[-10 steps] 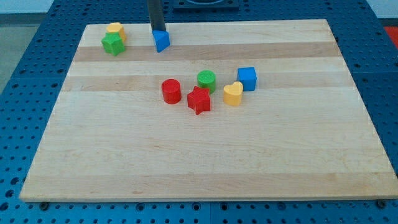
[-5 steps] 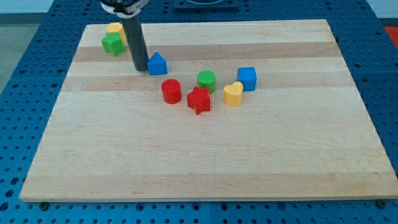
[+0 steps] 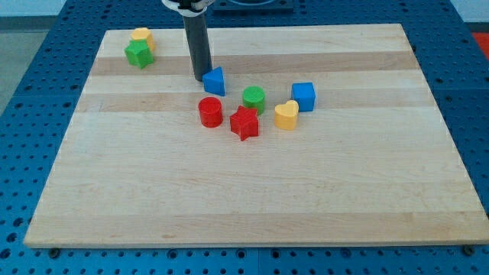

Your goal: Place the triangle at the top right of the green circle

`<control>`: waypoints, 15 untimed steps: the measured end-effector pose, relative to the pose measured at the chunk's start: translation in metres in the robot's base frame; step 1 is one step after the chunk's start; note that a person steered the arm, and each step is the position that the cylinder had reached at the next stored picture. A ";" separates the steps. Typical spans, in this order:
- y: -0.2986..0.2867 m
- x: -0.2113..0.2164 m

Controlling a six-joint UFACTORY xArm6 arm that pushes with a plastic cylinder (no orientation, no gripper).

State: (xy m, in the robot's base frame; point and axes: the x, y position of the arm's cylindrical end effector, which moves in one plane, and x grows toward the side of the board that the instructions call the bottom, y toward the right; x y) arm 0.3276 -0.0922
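Note:
The blue triangle (image 3: 215,80) lies on the wooden board, up and to the left of the green circle (image 3: 254,98). My tip (image 3: 200,77) stands right at the triangle's left side, touching or nearly touching it. The rod rises from there to the view's top. A gap of about a block's width separates the triangle from the green circle.
A red cylinder (image 3: 210,111) and a red star (image 3: 244,123) lie just below the triangle and the circle. A yellow heart (image 3: 286,115) and a blue cube (image 3: 303,96) lie to the circle's right. A green block (image 3: 138,53) and a yellow block (image 3: 142,36) sit at the board's top left.
The blue triangle has moved down and then to the right, toward the green circle. My tip went round to its left side and followed it to the right.

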 end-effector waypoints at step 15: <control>0.050 0.000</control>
State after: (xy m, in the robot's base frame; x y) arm 0.3273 -0.0423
